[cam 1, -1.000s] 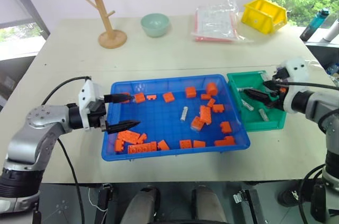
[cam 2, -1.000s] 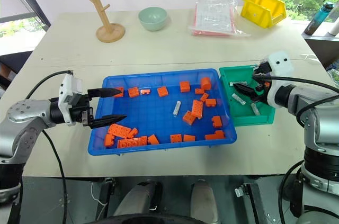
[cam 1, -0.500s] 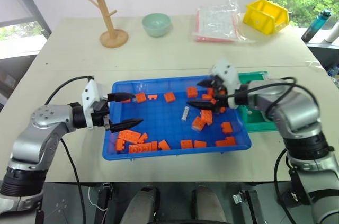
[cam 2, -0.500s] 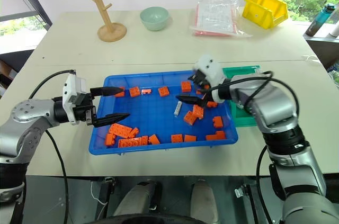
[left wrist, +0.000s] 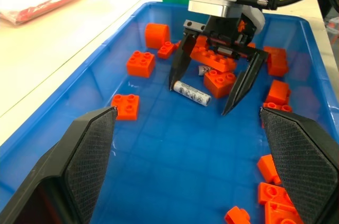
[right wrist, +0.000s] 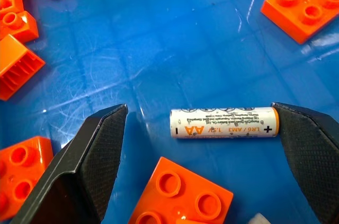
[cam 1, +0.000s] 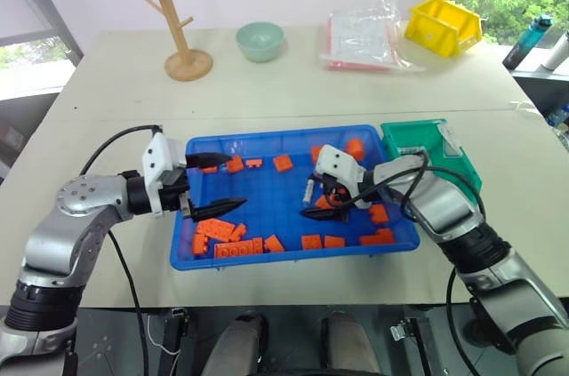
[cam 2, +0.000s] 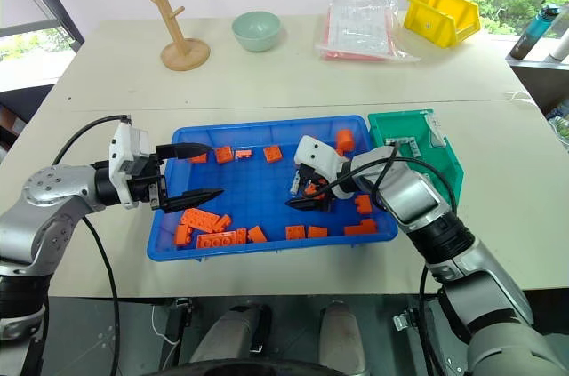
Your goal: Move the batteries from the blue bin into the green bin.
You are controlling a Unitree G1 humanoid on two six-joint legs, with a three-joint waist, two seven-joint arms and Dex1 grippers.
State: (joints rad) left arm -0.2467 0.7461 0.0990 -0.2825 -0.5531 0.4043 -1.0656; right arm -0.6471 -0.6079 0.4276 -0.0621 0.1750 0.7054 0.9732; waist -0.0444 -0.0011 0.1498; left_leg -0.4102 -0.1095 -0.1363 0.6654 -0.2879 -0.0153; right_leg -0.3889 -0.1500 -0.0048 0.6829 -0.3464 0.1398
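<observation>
Near a second one partly hidden among orange bricks, a silver battery point(right wrist: 224, 123) marked AA lies flat on the grid floor of the blue bin point(cam 1: 293, 257), right of its middle. My right gripper point(cam 1: 312, 197) hangs just above it, open. Its two black fingers point(left wrist: 179, 68) straddle the battery without touching it. The green bin point(cam 1: 428, 140) stands against the blue bin's right end, partly behind my right arm. Over the blue bin's left part, my left gripper point(cam 1: 230, 182) is open and empty, pointing toward the battery.
Several orange bricks point(cam 1: 221, 230) lie scattered in the blue bin, some right beside the battery point(left wrist: 192, 92). At the table's far side stand a yellow bin point(cam 1: 444, 26), a plastic bag point(cam 1: 364, 36), a pale green bowl point(cam 1: 260, 40) and a wooden rack point(cam 1: 177, 16).
My right gripper swung left from the green bin into the blue bin, dropped low over the battery and opened wider. The left gripper stayed put.
</observation>
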